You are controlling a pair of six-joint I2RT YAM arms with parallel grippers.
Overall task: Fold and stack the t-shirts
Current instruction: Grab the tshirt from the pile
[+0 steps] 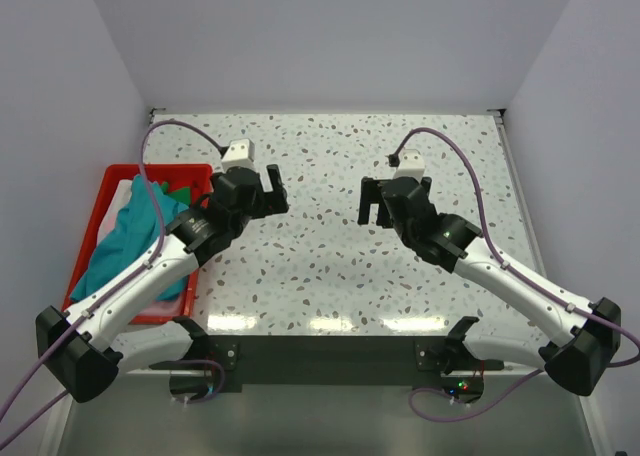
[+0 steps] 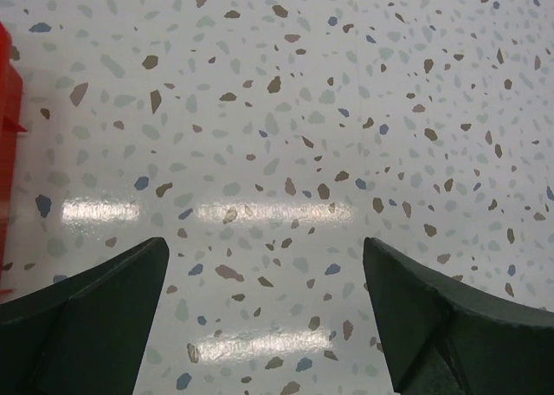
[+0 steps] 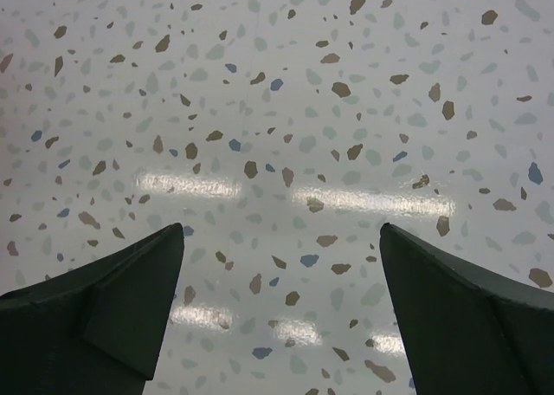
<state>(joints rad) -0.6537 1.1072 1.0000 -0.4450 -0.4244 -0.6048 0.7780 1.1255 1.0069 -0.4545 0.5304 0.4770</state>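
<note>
View from above, read from the red bin (image 1: 185, 168) rightward. The bin is sitting at the left edge of the table (image 1: 320, 146), and the cloth is lying inside it. A teal t-shirt (image 1: 125, 246) is filling most of the bin, its long axis running from the far end of the bin toward the near left corner. A white piece (image 1: 128, 189) and a dark green piece (image 1: 185, 191) are showing at the far end. No shirt is lying outside the bin.

Just right of the bin's far right corner, the left gripper (image 1: 275, 188) is hanging over bare table with its jaws spread wide and nothing between them. It is pointing away from the bin, so the shirts are lying behind it and to its left. Only a red sliver of the bin is entering the left wrist view.

Well right of the bin, the right gripper (image 1: 372, 211) is likewise standing agape and empty, facing the left one.

The left arm is plainly the nearer. In my judgement the first reach is falling to it, and that reach calls for a swing back toward the bin.
</note>
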